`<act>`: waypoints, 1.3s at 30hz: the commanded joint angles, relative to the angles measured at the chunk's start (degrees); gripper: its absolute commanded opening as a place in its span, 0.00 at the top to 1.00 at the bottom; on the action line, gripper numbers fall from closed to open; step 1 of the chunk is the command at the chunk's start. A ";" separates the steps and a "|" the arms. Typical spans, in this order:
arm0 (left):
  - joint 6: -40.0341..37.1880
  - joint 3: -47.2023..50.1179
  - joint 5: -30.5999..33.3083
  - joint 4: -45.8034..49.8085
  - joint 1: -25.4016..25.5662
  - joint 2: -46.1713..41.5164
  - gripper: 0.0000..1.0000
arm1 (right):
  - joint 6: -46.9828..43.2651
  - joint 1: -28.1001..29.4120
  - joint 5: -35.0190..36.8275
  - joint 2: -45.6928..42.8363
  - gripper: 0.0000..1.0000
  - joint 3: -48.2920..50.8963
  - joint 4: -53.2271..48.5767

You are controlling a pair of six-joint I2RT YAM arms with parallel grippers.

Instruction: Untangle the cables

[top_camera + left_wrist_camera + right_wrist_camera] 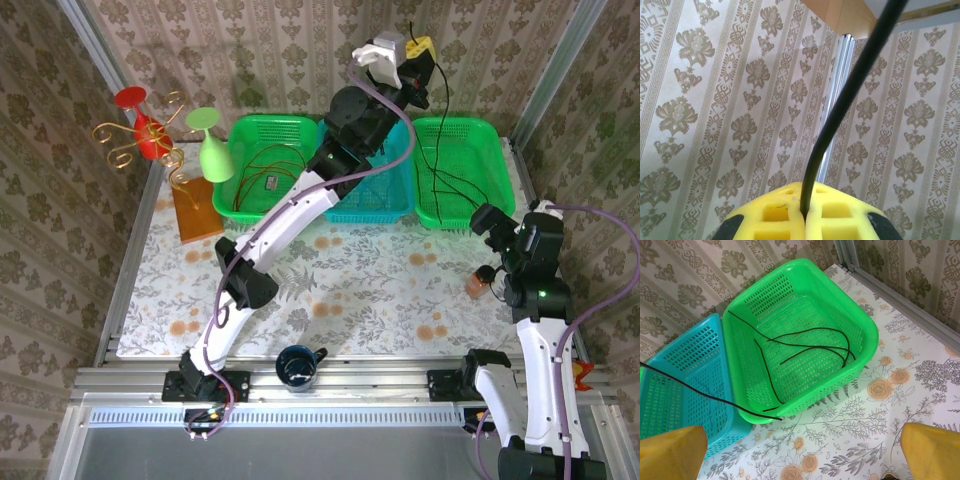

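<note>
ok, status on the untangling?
Left hand shut on black cable, held high. Right hand open, empty. More black cables loose in right green basket.

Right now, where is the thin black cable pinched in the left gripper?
The thin black cable is clamped in the left gripper, raised near the back wall in the top view, and hangs down over the right-hand green plastic basket.

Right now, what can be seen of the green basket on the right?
The green basket is bright plastic, rectangular with rounded corners, a thick rim and perforated walls and floor. It stands upright on the floral table, one side against a teal basket. Thin black cables lie loosely across its floor; one rises to the left gripper.
</note>
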State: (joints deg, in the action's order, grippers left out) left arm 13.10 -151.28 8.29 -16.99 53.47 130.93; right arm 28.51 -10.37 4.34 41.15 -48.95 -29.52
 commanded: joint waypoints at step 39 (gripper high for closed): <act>8.79 4.80 -1.87 11.12 -0.29 12.65 1.00 | -1.38 -0.35 4.07 -1.20 0.00 -3.24 -3.42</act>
State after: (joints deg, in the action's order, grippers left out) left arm 17.43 -146.89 6.66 -14.06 53.93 140.90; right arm 28.27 -10.37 5.89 41.12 -49.76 -31.31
